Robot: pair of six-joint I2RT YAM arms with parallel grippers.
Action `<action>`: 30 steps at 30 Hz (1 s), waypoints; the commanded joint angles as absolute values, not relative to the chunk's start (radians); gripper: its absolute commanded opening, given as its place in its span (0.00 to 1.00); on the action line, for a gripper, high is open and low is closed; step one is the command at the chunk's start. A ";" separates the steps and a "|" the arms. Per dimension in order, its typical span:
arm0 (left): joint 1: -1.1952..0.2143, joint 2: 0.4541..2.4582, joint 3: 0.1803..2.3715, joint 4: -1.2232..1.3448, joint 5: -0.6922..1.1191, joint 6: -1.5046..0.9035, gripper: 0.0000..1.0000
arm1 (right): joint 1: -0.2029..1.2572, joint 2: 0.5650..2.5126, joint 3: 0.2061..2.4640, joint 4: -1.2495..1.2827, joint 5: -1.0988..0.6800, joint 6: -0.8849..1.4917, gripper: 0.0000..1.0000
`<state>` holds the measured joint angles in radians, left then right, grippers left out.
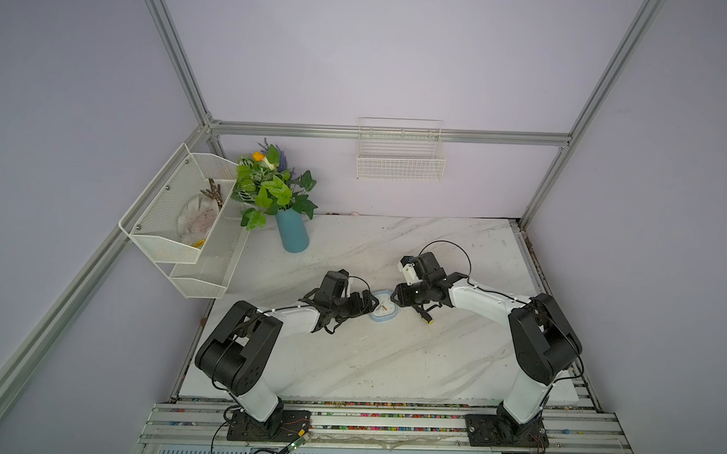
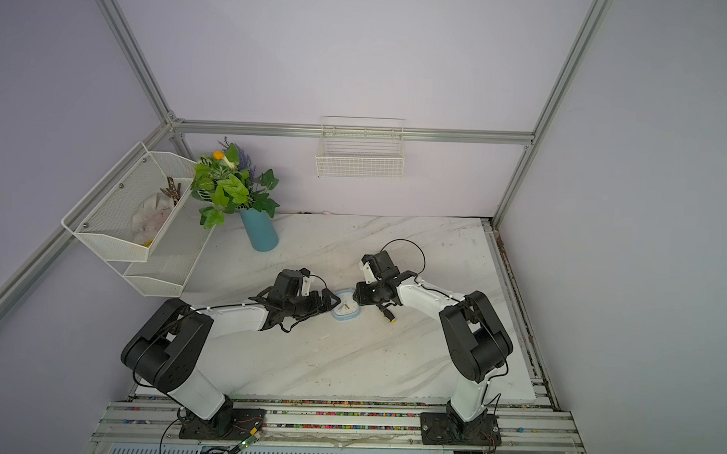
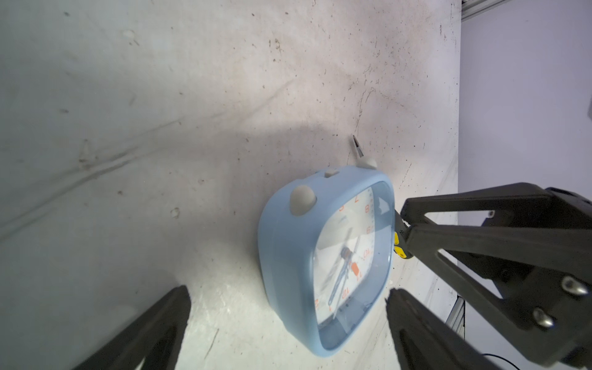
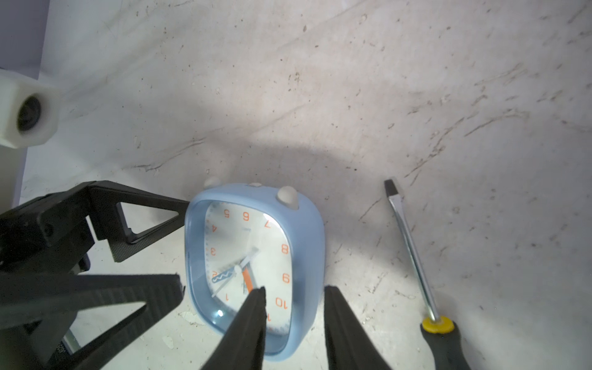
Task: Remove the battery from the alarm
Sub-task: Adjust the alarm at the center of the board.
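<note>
Light-blue alarm face-up, white dial, orange numerals, left pincer wide, right pincer astride its rim, grip unclear

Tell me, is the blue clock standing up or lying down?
Lying down. The alarm rests on its back on the table, white face pointing up.

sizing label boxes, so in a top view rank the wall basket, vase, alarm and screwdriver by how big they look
1. wall basket
2. vase
3. alarm
4. screwdriver, partly hidden, so its rank against the alarm is unsure
</note>
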<state>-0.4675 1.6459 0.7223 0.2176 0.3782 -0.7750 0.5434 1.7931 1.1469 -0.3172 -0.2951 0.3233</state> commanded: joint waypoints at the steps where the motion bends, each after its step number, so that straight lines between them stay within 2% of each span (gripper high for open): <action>1: -0.480 1.679 0.804 0.224 0.403 -0.790 1.00 | 0.540 1.812 1.169 -0.352 -0.268 0.308 0.35; 9: -0.489 1.706 0.811 0.268 0.439 -0.813 1.00 | 0.534 1.850 1.173 -0.359 -0.290 0.313 0.18; 18: -0.492 1.733 0.799 0.335 0.473 -0.846 0.94 | 0.520 1.896 1.161 -0.362 -0.308 0.325 0.12; 24: -0.495 1.743 0.801 0.355 0.479 -0.854 0.90 | 0.519 1.910 1.144 -0.341 -0.333 0.331 0.13; 27: -0.497 1.745 0.805 0.363 0.478 -0.857 0.84 | 0.519 1.915 1.144 -0.341 -0.339 0.331 0.13; 30: -0.498 1.748 0.813 0.367 0.485 -0.859 0.72 | 0.519 1.920 1.144 -0.338 -0.346 0.330 0.12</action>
<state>-0.4927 1.7290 0.7345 0.3515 0.4675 -0.8631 0.5140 1.8641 1.1690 -0.2825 -0.3473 0.3294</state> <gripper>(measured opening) 0.738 0.125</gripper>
